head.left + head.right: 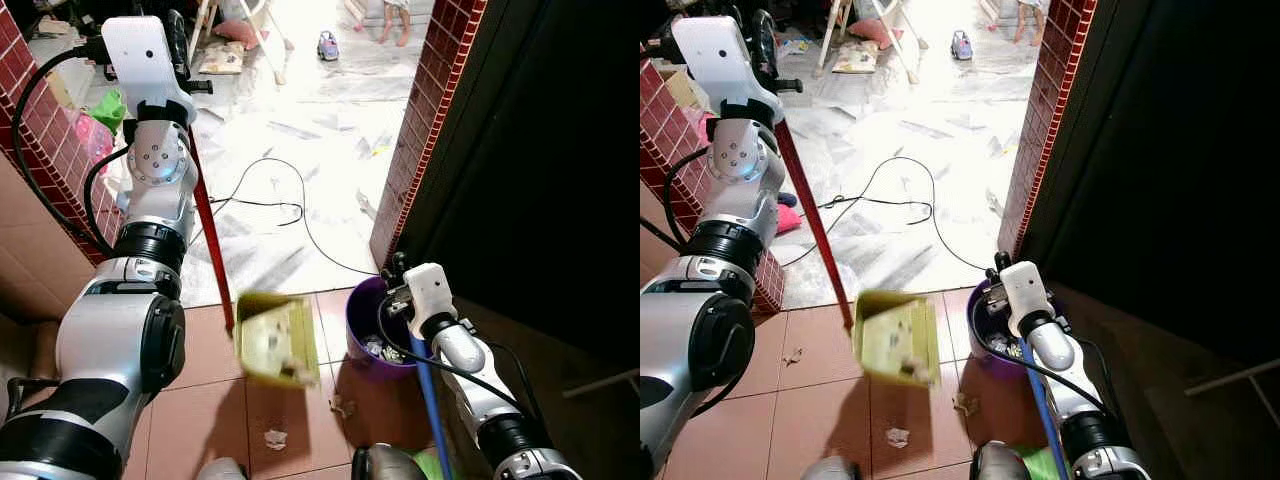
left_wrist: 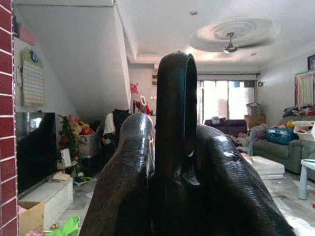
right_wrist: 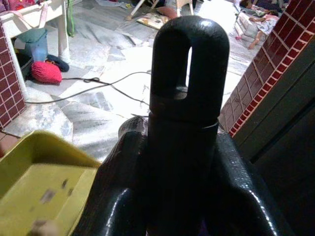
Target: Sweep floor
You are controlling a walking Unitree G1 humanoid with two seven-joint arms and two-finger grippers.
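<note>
Terracotta floor tiles (image 1: 200, 400) meet pale marble at a brick doorway, scraps (image 1: 897, 436) lying near a purple bin (image 1: 360, 335). Your left gripper (image 2: 174, 147) clenches the red handle (image 1: 212, 245) of a yellow dustpan (image 1: 277, 340), lifted and tilted beside the bin; your right gripper (image 3: 184, 147) grasps the blue broom handle (image 1: 432, 400). Tip the pan squarely over the rim, slowly. The right wrist view adds the pan's inside, apparently holding debris.

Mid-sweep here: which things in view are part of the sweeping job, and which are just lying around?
Job: yellow dustpan on its red handle, held by left gripper; blue broom handle in right gripper; purple bin; floor scraps.

Lying about: black cable, toy car, pink bundle.
</note>
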